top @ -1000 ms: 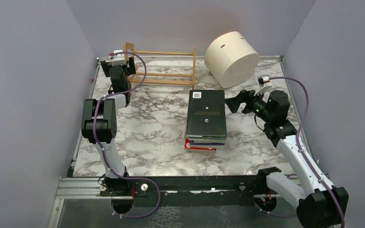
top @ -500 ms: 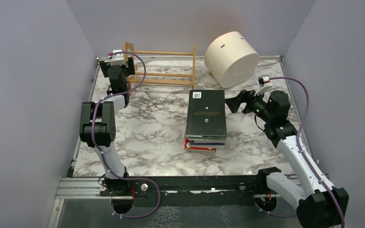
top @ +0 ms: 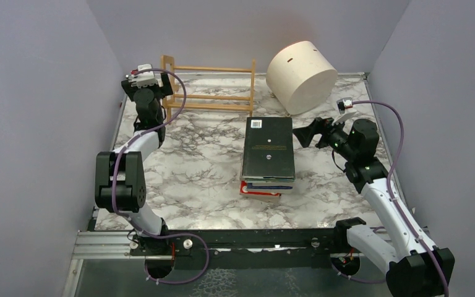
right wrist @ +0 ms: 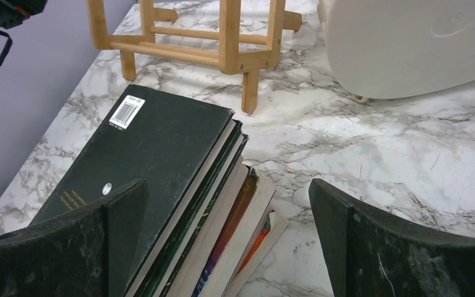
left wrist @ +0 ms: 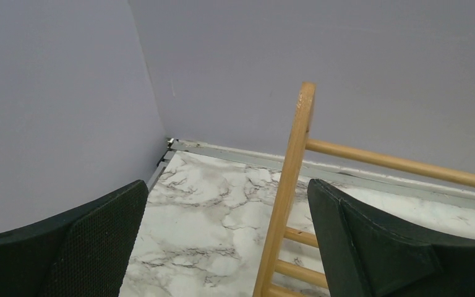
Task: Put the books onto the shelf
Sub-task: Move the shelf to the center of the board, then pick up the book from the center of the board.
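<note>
The books [top: 268, 154] lie stacked flat just ahead of the right gripper [top: 303, 134], whose jaws are released and hold nothing. The shelf [top: 210, 90] end post stands ahead of the left gripper [left wrist: 226, 185], which is likewise released; contact appears unlikely but cannot be confirmed.

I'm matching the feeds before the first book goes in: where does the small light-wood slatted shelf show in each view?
Top external: the small light-wood slatted shelf stands at the far edge, left of centre.
Left wrist: its ladder-like end post and one rail, centre to right.
Right wrist: the shelf runs along the top edge, beyond the black-topped stack of thin books.
Shared landmark: the white, grey-veined marble tabletop under it.
</note>
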Motion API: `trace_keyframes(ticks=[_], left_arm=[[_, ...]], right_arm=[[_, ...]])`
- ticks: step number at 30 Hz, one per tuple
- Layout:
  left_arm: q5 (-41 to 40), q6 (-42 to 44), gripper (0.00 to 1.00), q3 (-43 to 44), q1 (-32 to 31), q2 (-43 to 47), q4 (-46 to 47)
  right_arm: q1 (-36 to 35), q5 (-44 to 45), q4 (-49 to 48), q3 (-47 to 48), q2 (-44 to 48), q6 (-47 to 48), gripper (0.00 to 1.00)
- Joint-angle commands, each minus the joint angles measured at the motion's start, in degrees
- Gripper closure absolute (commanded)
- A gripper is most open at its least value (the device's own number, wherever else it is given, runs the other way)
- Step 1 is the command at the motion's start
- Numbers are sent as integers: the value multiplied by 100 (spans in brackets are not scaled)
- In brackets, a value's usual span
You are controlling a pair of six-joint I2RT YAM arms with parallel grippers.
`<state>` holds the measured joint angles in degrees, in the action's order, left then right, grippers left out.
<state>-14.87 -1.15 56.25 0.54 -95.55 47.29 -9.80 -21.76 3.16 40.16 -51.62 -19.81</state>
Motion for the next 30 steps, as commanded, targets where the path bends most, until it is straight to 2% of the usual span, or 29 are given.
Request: trace_keyframes(ticks=[1,4,7,9,11,13,18,25,30], left_arm=[[-423,-387,1,-381,-437,852,-68],[-616,-761,1,-610,-878,1419,-388],[-547,-1653,1,-448,-1173,1872,-1550],[-64,-2439,1,-210,-1194,2031,-2552],[561,-2863,1,-124,-1246,2144,-3142],[844,-2966,1,-356,-1437,2350,-3302],[592,-3130,1,-1123,-1963,3032,-3445],[444,-3299,1,-1447,-2467,3196,-3869],[241,-3043,1,-1267,-2750,3006,-4075]], right_arm=[[-39,11,160,261,126,98,0],[-37,143,304,277,251,120,0],[-39,272,448,272,440,84,0],[-39,377,659,313,572,66,0],[-35,605,982,355,705,13,0],[-39,982,1417,452,738,-68,1],[-32,1610,1999,346,548,-279,1],[-37,1378,1768,-215,298,-515,1],[-37,1366,1633,-426,465,-486,0]])
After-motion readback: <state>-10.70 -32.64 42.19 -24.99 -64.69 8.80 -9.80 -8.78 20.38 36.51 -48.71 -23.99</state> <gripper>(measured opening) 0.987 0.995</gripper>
